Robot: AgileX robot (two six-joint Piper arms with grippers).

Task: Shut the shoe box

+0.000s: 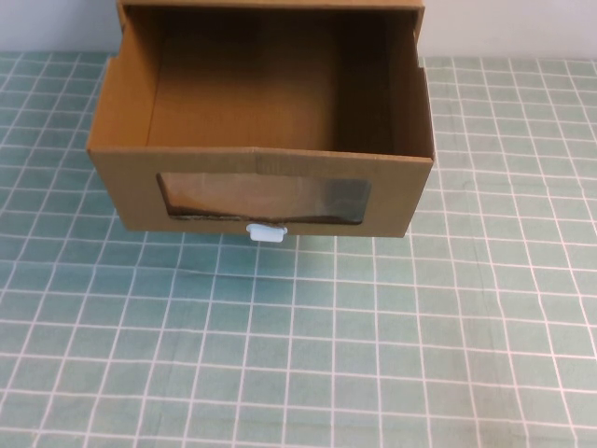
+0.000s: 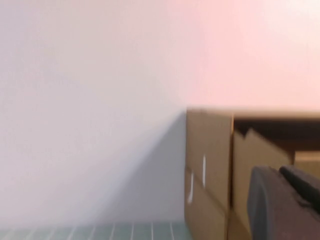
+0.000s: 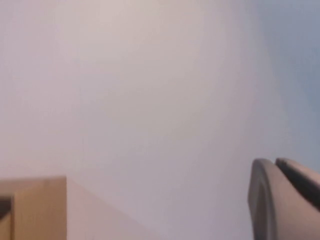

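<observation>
The shoe box [image 1: 131,177] is a brown cardboard drawer-style box at the table's far middle. Its drawer is pulled out toward me and is empty inside. The front panel has a clear window [image 1: 266,198] with a small white pull tab [image 1: 265,232] just under it. The outer sleeve [image 1: 270,6] shows at the top edge. Neither gripper shows in the high view. My left gripper [image 2: 279,171] is back from the box, its fingers together and empty. My right gripper [image 3: 275,161] is away from the box corner [image 3: 35,210], its fingers together and empty.
The table is covered by a green mat with a white grid [image 1: 298,355], open in front of the box and on both sides. A plain white wall [image 1: 522,28] stands behind the box.
</observation>
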